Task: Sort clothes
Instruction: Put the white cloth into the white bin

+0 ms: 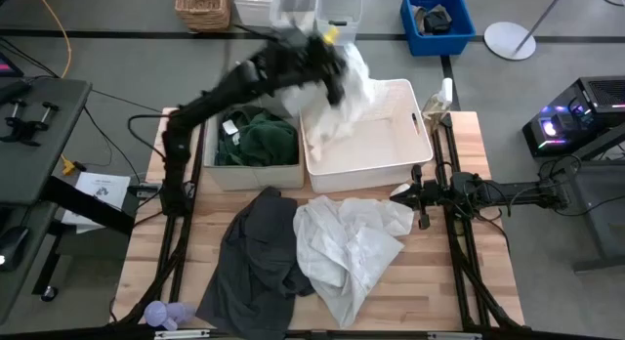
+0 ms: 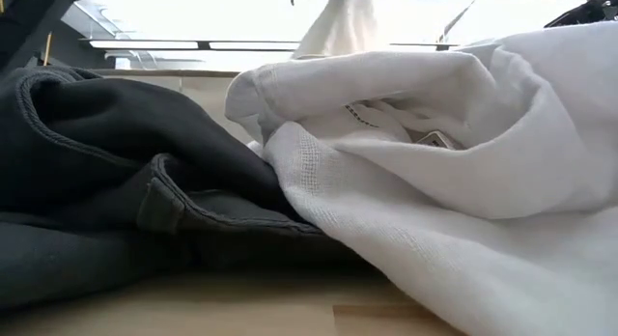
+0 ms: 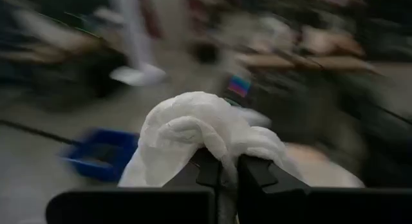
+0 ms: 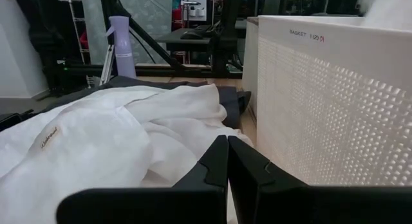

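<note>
Clothes are distributed across three locations: the left claw, two bins, and the table.

Left claw (image 1: 334, 71): positioned in the upper centre of the high view, above the back rim of the white bin (image 1: 415, 135). Its fingers are clamped on a white shirt (image 1: 356, 81), which hangs from the claw down into the white bin. In the left wrist view the same white shirt (image 3: 199, 130) bunches over the two dark fingertips (image 3: 257, 176), which are pressed close together with fabric between them. The left claw (image 3: 225, 172) sits at the lower centre of that view.

Right claw (image 1: 402, 191): positioned at centre right of the high view, low over the table (image 1: 156, 242), just in front of the white bin. Its fingers are closed together and hold nothing. In the right wrist view the right claw (image 4: 226, 161) points between the perforated wall of the white bin (image 4: 328, 102) and a second white shirt (image 4: 96, 143).

Bins: the white bin stands at upper centre right; a second bin (image 1: 210, 169) touches its left side and contains a green top (image 1: 262, 143).

Table: the second white shirt (image 1: 352, 247) lies crumpled at lower centre. A dark grey garment (image 1: 254, 267) lies directly to its left, with edges touching. A lavender spray bottle stands at the lower left corner.
</note>
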Available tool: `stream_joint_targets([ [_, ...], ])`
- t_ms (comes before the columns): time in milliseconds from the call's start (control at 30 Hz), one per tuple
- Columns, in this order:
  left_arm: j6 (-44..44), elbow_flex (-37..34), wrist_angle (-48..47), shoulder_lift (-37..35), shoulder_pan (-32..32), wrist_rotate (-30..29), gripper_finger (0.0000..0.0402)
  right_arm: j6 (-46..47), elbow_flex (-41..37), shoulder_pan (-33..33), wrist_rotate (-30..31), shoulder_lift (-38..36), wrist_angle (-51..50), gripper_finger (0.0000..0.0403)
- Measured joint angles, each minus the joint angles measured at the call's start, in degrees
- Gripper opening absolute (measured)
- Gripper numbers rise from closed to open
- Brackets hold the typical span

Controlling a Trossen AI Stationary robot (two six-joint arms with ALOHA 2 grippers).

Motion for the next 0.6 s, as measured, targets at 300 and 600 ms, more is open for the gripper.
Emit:
stream_joint_targets([
  [300, -3.89, 0.04, 16.82, 5.37, -10.12, 15.52, 0.0009, 0.0, 0.01, -0.01, 0.0, 0.0, 0.0, 0.0],
  [600, -14.62, -0.03, 22.91, 6.01, -7.05, 17.18, 0.0008, 0.0, 0.02, 0.0, 0.0, 0.0, 0.0, 0.0],
])
